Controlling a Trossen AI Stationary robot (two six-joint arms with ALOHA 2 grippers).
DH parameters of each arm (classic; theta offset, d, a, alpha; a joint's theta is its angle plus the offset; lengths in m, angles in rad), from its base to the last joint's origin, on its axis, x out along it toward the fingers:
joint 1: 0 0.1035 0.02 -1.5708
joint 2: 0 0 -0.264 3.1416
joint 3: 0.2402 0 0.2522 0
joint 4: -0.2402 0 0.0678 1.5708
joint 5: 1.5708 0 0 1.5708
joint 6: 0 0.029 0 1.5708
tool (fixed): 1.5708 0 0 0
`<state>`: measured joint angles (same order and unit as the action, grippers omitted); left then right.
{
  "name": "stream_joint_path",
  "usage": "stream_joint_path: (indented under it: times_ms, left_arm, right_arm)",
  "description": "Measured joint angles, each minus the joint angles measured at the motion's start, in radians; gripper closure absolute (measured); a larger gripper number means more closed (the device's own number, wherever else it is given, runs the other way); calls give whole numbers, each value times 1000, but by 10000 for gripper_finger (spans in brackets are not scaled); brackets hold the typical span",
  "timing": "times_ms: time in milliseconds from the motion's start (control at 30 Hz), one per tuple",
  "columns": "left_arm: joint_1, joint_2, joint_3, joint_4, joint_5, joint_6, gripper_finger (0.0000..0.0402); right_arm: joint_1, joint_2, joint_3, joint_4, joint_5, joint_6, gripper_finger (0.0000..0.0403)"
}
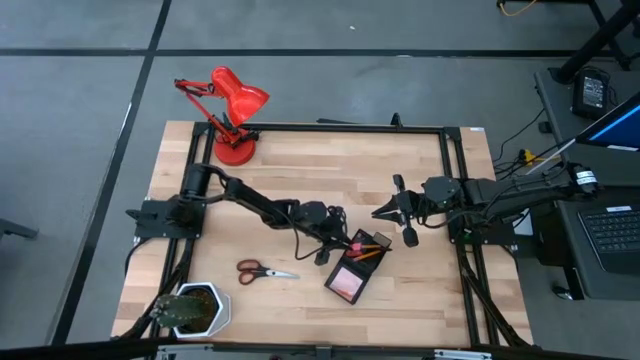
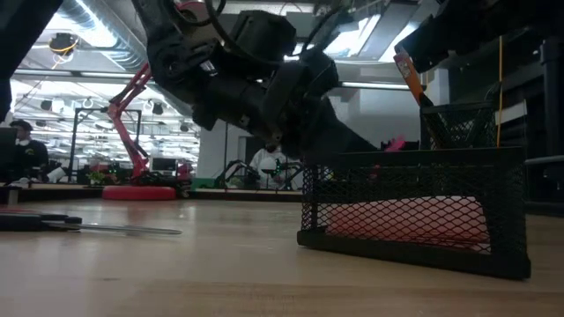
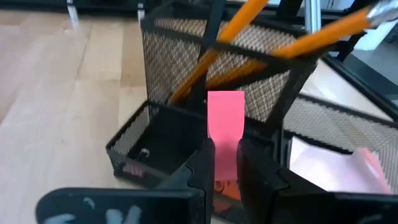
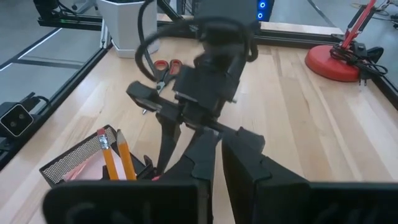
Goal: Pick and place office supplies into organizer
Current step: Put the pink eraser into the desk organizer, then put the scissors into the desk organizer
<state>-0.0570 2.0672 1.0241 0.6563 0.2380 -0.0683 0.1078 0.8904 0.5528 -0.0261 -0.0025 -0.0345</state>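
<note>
Left hand (image 3: 225,163) clamped on pink eraser (image 3: 224,127) above organizer (image 1: 356,266); early release risks bounce onto table (image 1: 330,170). Right hand (image 4: 216,157) closed, empty, waiting nearby.

Your left arm reaches across the middle of the desk, its tool (image 1: 345,243) pinched on a pink piece. Your right arm extends from the right edge, its tool (image 1: 385,212) closed.
</note>
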Motion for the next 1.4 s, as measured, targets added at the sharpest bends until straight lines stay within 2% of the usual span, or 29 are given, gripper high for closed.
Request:
stream_joint_path:
  times_ms: [467, 767, 867, 1133, 1233, 1400]
  left_arm:
    - [0, 16, 0, 25, 0, -15, 351]
    - [0, 16, 0, 29, 0, -15, 303]
    - [-1, 16, 14, 28, 34, -16, 289]
    - [-3, 15, 43, 19, 52, -23, 288]
    - [-1, 4, 43, -49, 52, -27, 289]
    - [-5, -78, 44, -352, 17, -42, 288]
  right_arm:
    - [0, 0, 0, 0, 0, 2, 369]
    - [0, 0, 0, -1, 0, 2, 369]
    - [0, 0, 0, -1, 0, 2, 369]
    - [0, 0, 0, -2, 0, 4, 369]
    - [0, 0, 0, -2, 0, 5, 369]
    - [0, -1, 0, -2, 0, 5, 369]
